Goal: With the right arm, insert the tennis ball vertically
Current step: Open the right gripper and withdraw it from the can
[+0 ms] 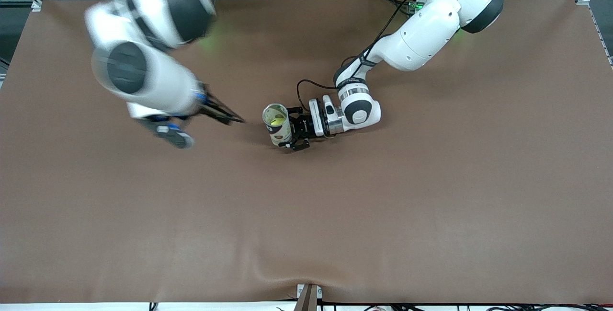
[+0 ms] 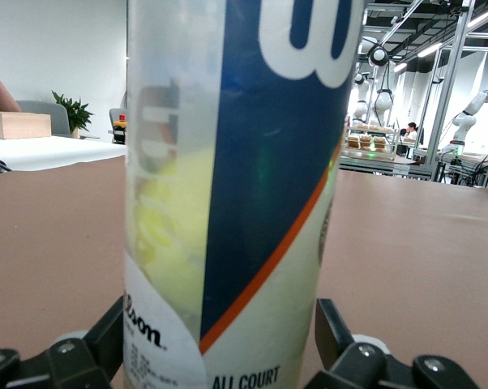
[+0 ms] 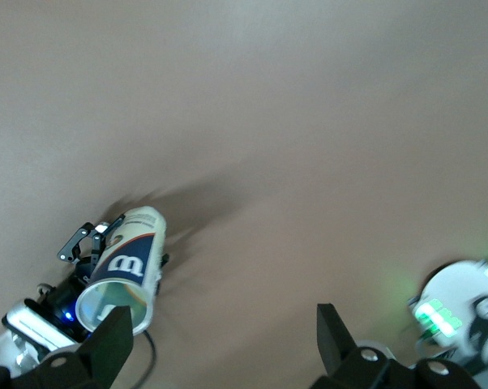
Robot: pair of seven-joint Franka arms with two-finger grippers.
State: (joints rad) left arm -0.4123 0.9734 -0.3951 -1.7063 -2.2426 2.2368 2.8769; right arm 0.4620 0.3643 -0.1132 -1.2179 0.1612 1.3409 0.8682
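Observation:
A clear tennis-ball can (image 1: 278,130) with a blue, white and orange label stands upright near the table's middle, its mouth open at the top. The yellow tennis ball (image 1: 276,120) lies inside it and shows through the wall (image 2: 171,227). My left gripper (image 1: 293,129) reaches in low from the side. Its fingers (image 2: 333,332) flank the can's (image 2: 252,162) base, open, with a thin gap on one side. My right gripper (image 1: 230,117) hangs open and holds nothing, over the cloth beside the can toward the right arm's end. The can (image 3: 130,263) shows in its wrist view.
Brown cloth (image 1: 306,215) covers the whole table, with a small fold at the edge nearest the front camera (image 1: 306,280). A black cable (image 1: 306,86) loops off the left wrist just above the cloth. A green-lit arm base (image 3: 443,316) shows in the right wrist view.

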